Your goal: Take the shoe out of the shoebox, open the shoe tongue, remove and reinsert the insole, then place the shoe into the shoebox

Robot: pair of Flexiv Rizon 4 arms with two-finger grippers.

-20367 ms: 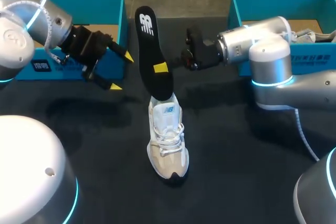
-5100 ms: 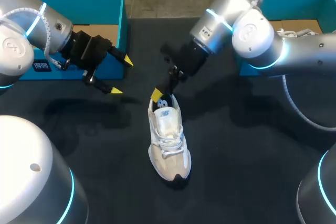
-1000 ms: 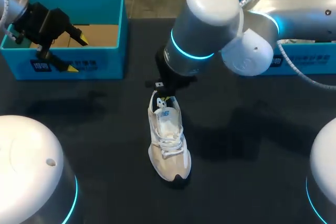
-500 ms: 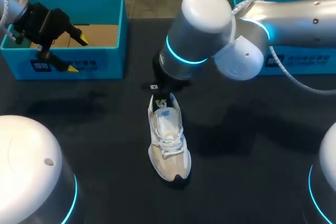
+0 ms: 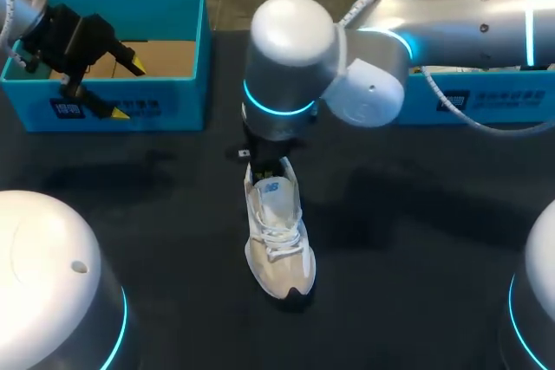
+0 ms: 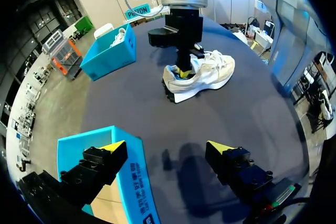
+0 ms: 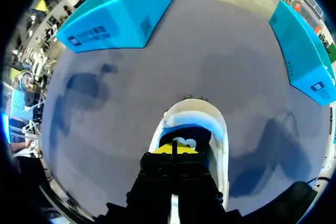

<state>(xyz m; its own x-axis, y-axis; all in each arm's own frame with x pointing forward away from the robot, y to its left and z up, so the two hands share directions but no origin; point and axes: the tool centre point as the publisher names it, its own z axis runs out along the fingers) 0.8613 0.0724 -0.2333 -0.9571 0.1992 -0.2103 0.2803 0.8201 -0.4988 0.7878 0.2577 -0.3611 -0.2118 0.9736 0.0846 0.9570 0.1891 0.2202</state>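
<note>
The white and beige shoe stands on the black table, toe toward me. My right gripper points down into its heel opening, mostly hidden under my own arm in the head view. In the right wrist view the right gripper is shut, its yellow tips pressed together just over the dark insole lying inside the shoe. My left gripper hangs open and empty over the front wall of the left shoebox. From the left wrist, the left gripper is far from the shoe.
The second teal shoebox sits at the back right, partly hidden by my right arm, which spans from there to the table's middle. Both boxes show ahead of the right gripper: the left shoebox and the right shoebox.
My right arm's elbow has swung leftward over the shoe's heel while its gripper stays in the shoe's opening. The left arm has moved; the shoe has not moved.
</note>
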